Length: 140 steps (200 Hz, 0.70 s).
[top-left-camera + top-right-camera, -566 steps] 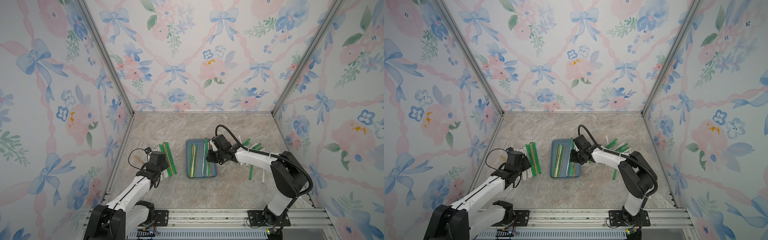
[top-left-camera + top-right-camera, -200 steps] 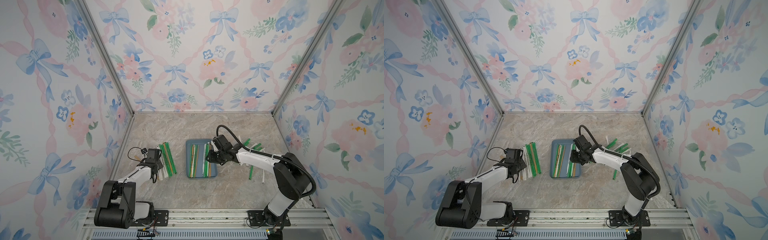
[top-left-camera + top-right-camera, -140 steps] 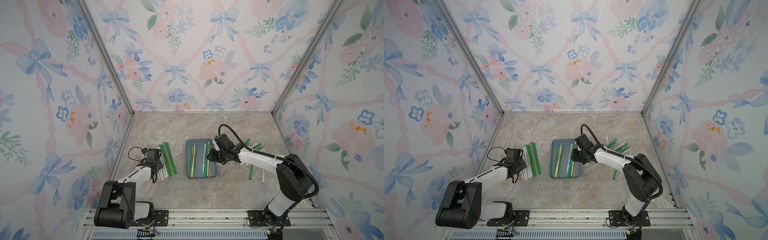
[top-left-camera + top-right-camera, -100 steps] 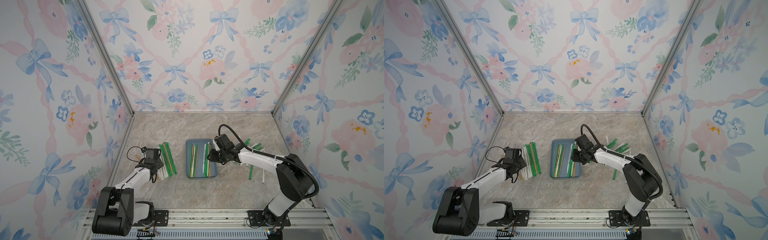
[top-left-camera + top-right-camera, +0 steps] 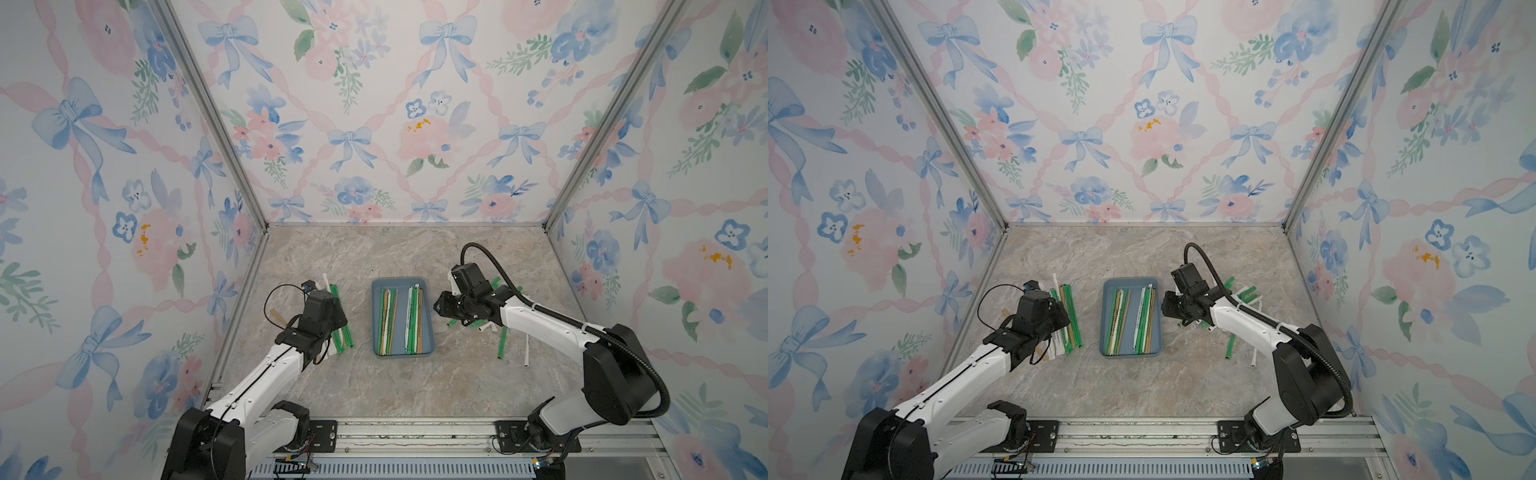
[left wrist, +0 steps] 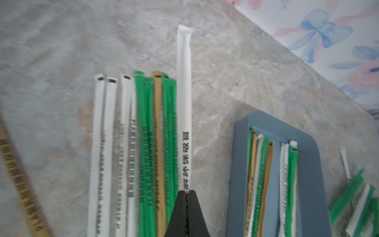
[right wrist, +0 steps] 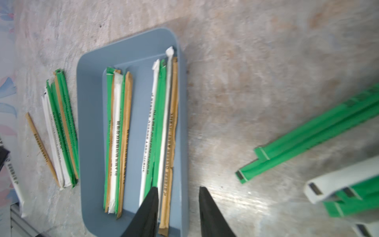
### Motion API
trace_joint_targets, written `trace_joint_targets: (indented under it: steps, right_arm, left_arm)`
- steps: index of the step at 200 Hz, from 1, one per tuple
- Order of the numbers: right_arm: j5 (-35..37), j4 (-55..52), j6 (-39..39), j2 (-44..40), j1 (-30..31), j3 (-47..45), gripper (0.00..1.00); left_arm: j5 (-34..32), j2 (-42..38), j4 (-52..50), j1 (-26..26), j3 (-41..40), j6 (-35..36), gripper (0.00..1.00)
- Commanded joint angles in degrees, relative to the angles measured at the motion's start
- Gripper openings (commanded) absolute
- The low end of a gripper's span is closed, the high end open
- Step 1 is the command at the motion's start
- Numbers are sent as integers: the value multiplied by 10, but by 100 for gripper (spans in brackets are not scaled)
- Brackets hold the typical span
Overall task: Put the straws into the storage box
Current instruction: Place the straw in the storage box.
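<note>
The straws are long, thin and paper-wrapped: green, white with dark print, and tan-brown. Some already lie lengthwise in the storage box [image 5: 401, 283], a shallow slate-blue tray with rounded corners in the middle of the desk [image 5: 407, 253]. In both top views they sit there as two bunches [image 5: 1119, 320], one along each long side, with bare floor between them.

More straws lie in a neat row on the desk [image 6: 143, 127] left of the box: white ones, then green with one tan among them. One tan straw [image 6: 18, 174] lies slanted, apart from that row. A looser scatter of green and white straws [image 7: 307, 143] lies on the desk right of the box.

The left fingers [image 6: 180, 211] are clenched on a white straw [image 6: 184, 98] with bold black characters. It runs straight out from between their tips, alongside the outermost green straw of the row, and its crimped far end reaches past the other ends. Whether it is clear of the desk cannot be told.

The right fingers [image 7: 149, 209] stand apart with nothing between them. One tip hangs over the box's near end above the straws by its wall. The other is outside the rim over bare desk, near the scattered green straws.
</note>
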Motion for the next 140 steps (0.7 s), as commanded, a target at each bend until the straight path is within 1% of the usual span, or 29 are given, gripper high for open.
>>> trace_joint_targets:
  steps: [1,17,35,62,84,112,115,140]
  right_arm:
    - [25,-43,-32,-34,-29,-25,36]
    - [23,-51,-38,-52,-53,-38,36]
    - [22,-57,-43,-71,-77,-50,36]
    - [27,-68,-55,-88,-100,-61,37]
    - [46,-81,-64,-100,-117,-77,37]
    - [40,-92,-75,-121,-155,-99,37]
    - [40,-93,-78,-123,-159,-101,37]
    - [43,-109,-98,-143,-195,-108,38]
  left_arm:
    - [-7,24,4,-65,26,-36,0]
    - [11,44,38,-106,30,-42,0]
    - [10,76,64,-145,39,-49,0]
    - [19,143,73,-185,64,-60,0]
    - [15,178,86,-202,69,-63,1]
    - [4,200,97,-208,69,-62,1]
    - [3,202,97,-208,85,-62,1]
    - [-5,218,96,-209,93,-52,11]
